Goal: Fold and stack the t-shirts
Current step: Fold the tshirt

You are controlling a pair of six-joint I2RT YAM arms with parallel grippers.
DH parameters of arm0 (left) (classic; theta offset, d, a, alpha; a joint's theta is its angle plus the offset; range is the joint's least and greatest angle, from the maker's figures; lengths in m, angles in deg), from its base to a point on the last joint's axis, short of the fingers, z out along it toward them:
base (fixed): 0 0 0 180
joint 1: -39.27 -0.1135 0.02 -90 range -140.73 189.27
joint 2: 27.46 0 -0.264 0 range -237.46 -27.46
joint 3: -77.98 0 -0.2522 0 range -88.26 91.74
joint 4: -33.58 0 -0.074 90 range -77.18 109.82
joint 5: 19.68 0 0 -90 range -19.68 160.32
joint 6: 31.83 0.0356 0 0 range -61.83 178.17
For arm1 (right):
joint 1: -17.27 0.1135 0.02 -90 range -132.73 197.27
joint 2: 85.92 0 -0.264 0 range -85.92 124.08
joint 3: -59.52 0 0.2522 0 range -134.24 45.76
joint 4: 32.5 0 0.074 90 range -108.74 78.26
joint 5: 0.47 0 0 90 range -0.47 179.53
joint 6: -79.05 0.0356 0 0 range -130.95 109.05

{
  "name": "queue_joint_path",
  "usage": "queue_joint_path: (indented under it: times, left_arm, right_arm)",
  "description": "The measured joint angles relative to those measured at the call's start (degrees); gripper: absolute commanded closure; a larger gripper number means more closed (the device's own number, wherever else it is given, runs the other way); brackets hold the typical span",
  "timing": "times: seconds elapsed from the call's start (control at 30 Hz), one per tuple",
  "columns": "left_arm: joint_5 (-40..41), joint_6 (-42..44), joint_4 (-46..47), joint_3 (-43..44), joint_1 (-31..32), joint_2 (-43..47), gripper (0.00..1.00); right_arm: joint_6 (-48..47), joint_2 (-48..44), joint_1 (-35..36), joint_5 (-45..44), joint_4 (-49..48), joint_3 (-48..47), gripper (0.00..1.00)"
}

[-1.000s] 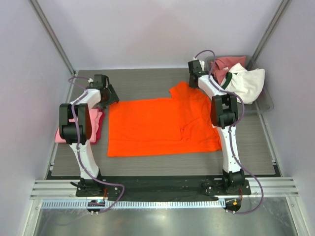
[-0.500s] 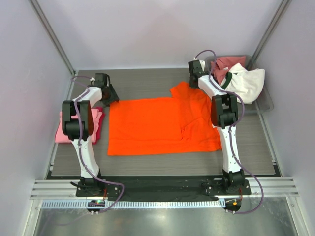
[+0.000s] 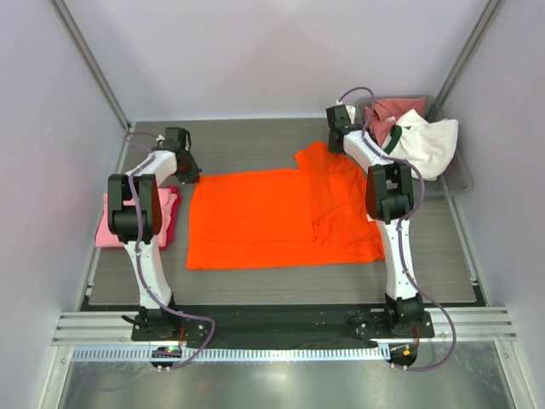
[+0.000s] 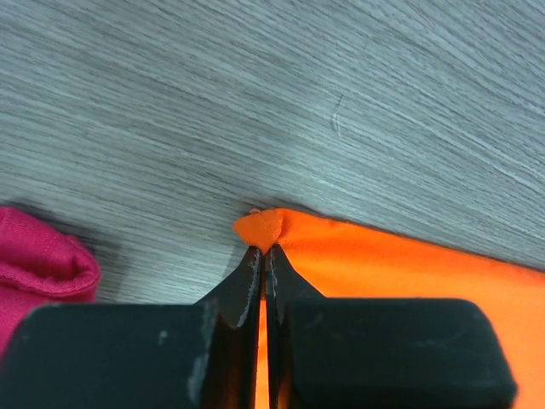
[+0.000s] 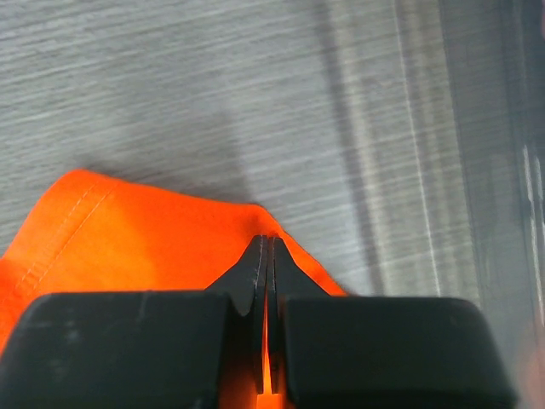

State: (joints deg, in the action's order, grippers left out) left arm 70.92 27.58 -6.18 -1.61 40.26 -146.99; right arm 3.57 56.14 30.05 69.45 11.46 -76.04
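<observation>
A bright orange t-shirt [image 3: 281,217] lies spread flat in the middle of the table. My left gripper [image 3: 192,173] is shut on its far left corner [image 4: 260,228], the cloth pinched between the jaws. My right gripper [image 3: 334,146] is shut on the shirt's far right edge [image 5: 266,228] near the sleeve. Folded pink and magenta t-shirts [image 3: 166,209] sit stacked at the table's left edge, partly under my left arm; the magenta one [image 4: 38,260] shows in the left wrist view. A dusty rose-red t-shirt [image 3: 387,111] and a white one with a dark green collar [image 3: 426,145] lie crumpled at the back right.
A clear plastic bin [image 3: 458,175] at the back right holds the crumpled shirts, its rim [image 5: 524,170] visible beside my right gripper. Bare grey wood-grain table [image 3: 255,141] lies behind the orange shirt. White walls enclose the table on three sides.
My left gripper closed from open onto the orange shirt's far left corner. The left arm shifted slightly. The right arm stayed put, still gripping.
</observation>
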Motion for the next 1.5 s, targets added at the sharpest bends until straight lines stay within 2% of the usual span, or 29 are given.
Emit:
queue_joint_path:
  times: [0.33, 0.63, 1.03, 1.5]
  left_arm:
    - [-0.7, 1.2, 2.5, -3.2, 0.2, 1.7, 1.00]
    - [-0.7, 1.4, 5.9, -8.5, 2.0, 8.0, 1.00]
    - [0.7, 1.8, 8.7, -15.9, 2.2, 17.4, 1.00]
    - [0.9, 2.4, 16.3, -28.5, 2.2, 23.9, 1.00]
  right_arm:
    - [0.7, -9.0, -0.5, -0.1, 0.0, 6.5, 0.99]
    - [1.0, -17.2, -0.5, 0.5, -1.5, 13.4, 0.99]
    - [1.8, -28.9, -0.5, 1.4, -3.1, 26.7, 0.99]
    - [4.2, -44.2, -0.5, 1.4, -5.9, 45.3, 0.99]
